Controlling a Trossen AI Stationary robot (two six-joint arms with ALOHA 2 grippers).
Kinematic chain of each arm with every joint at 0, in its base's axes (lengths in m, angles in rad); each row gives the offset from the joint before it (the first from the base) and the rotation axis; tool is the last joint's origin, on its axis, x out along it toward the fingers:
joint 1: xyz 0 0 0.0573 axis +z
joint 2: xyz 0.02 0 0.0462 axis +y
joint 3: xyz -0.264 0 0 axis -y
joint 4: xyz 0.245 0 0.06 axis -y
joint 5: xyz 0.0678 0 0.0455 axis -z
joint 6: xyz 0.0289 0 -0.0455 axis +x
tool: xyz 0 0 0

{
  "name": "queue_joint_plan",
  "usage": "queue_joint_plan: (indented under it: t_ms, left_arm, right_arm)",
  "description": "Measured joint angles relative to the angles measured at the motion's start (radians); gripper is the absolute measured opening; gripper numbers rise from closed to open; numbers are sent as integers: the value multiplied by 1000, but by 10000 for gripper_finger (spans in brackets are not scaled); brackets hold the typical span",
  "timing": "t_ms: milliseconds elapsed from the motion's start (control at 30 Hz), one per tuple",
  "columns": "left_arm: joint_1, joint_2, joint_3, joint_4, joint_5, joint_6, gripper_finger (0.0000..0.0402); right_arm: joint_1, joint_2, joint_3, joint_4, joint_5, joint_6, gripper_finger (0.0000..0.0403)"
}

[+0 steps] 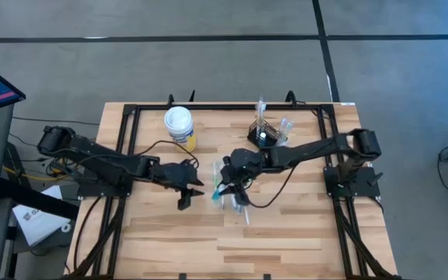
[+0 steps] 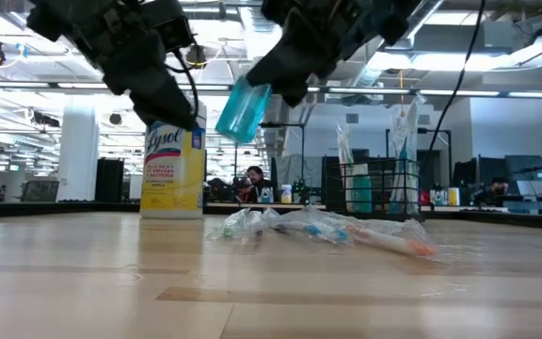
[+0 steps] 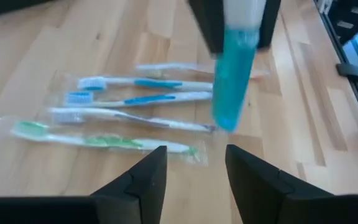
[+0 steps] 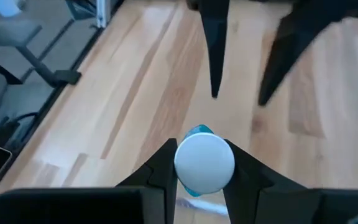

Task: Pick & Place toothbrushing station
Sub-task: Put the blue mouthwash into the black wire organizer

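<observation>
Risk: tube (image 2: 244,110) slips from right gripper (image 4: 204,163), fingers clamped only on its smooth white cap; your tilt would drop it onto wrapped brushes (image 1: 232,199). Left gripper (image 3: 196,163) just beside, fingers apart, empty; collision possible. Caddy (image 1: 267,133), black wire mesh, rectangular, at counter (image 1: 286,233) rear, near right arm.

Both arms are matte black with chunky jointed links; loose black cables loop along them. The left gripper (image 1: 187,192) and right gripper (image 1: 225,180) carry tapering, wedge-shaped black fingers (image 3: 143,180).
</observation>
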Motion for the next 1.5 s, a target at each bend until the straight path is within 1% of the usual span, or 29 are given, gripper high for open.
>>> queue_joint_plan:
  t_ms: [67, 167, 267, 367, 433, 567, 767, 1067, 1167, 1500]
  left_arm:
    - [0, -27, -23, 11, -15, -4, 157]
    - [-1, -43, -47, 69, -17, -4, 152]
    - [-2, -37, -56, 117, -17, -5, 148]
    - [-2, -22, -56, 144, -14, -3, 145]
    - [-2, -21, -56, 149, -14, -3, 145]
    - [-2, -21, -56, 165, -14, -3, 144]
    - [-2, -21, -55, 194, -14, 9, 144]
    - [-2, -21, -55, 215, -14, 11, 144]
    - [-2, -21, -55, 217, -14, 12, 144]
    - [-2, -21, -55, 228, -15, 13, 144]
  right_arm:
    - [-5, -29, 1, -31, 19, 0, 84]
    - [-16, -71, 2, -103, 61, 4, 84]
    - [-31, -122, 1, -188, 100, 12, 84]
    - [-54, -173, 1, -271, 118, 34, 84]
    - [-71, -199, 1, -297, 139, 45, 84]
    - [-118, -262, 2, -401, 164, 67, 84]
    - [-202, -334, 1, -534, 167, 101, 84]
    - [-327, -369, 2, -647, 166, 86, 84]
    - [-364, -368, 11, -712, 165, 73, 84]
    - [-448, -368, 137, -817, 163, 12, 84]
